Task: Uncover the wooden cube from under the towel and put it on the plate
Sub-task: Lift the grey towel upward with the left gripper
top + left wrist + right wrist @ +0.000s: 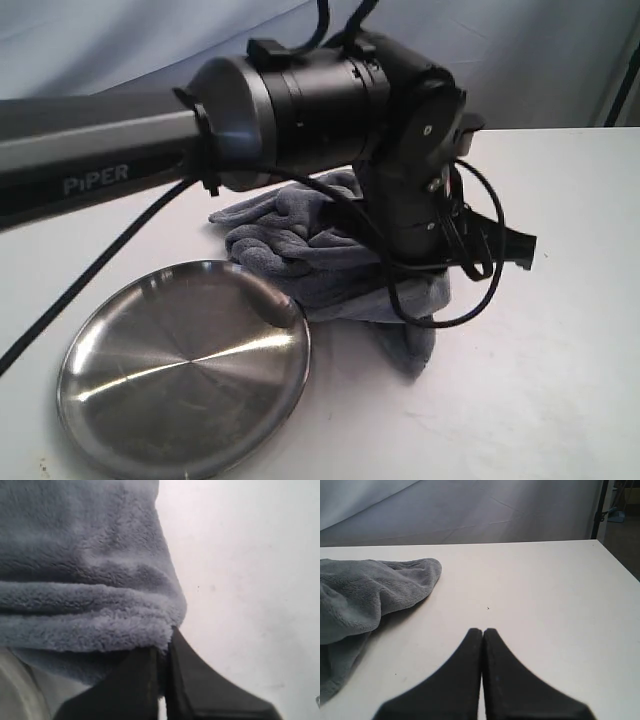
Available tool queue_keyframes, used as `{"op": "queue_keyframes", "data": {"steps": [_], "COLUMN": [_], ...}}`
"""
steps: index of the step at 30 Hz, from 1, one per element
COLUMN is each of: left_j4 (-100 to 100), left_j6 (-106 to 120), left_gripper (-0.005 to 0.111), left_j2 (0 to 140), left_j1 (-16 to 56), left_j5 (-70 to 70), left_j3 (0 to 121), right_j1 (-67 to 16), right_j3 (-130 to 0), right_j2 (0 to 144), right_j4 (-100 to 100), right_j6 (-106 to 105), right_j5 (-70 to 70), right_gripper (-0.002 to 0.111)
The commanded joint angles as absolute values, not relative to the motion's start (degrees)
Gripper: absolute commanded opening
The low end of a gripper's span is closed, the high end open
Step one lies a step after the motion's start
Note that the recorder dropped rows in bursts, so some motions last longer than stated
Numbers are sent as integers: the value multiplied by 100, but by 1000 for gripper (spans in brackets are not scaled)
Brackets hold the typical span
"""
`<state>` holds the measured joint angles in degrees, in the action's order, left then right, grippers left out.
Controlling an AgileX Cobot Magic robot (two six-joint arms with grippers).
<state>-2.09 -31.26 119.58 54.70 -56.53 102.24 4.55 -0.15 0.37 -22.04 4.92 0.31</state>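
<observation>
Pale blue-grey cloth backdrop (120, 40) hangs behind a white desk (560, 380), whose top is matte and lightly speckled with a few dark flecks. Left of the towel (300, 250) and nearer the camera lies the plate (185, 370), round, shiny steel, flat on the desk, with its rim right at the fleece; whether they touch I cannot tell. Above it the left arm (100, 160), grey with "PiPER" lettering, enters from the left and passes over the towel, with its black wrist turned down over the towel's right part and black cables (470, 290) looping beside it. The towel itself sits crumpled in grey-blue folds near the middle of the desk. In the left wrist view the left pincer (165, 640) is pressed together, its tips nipping the towel's thick folded edge, with bare white desk beside it. The wooden cube cannot be seen in any view. Right of the towel the desk is plain white; there the right pincer (482, 632) hangs well above the surface, pressed together on nothing, well apart from the fleece. A dark pole (600, 510) stands beyond the desk's far right corner.
</observation>
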Motion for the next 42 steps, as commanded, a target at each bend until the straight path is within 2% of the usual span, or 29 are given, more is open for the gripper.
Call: {"op": "queue_keyframes", "data": {"steps": [1,10,24,37,42], "left_j4": [-856,-2882,-5001,-5021,-4862], "left_j6": [-2934,-2785,-3140,-3140,-3140], "left_gripper": [0,0,0,0,0], "left_j2": [11745,11728,11743,11743,11743], "left_j1": [5481,5481,5416,4371,3953], "left_j5": [-5955,-6293,-6099,-5849,-6171], "left_j3": [10682,11404,11424,11424,11413], "right_j1": [455,455,455,455,455], "right_j3": [0,0,0,0,0], "right_j2": [0,0,0,0,0], "right_j4": [-2232,-2232,-2232,-2232,-2232], "right_j6": [515,515,515,515,515], "right_j5": [99,99,99,99,99], "right_gripper": [3,3,3,3,3]}}
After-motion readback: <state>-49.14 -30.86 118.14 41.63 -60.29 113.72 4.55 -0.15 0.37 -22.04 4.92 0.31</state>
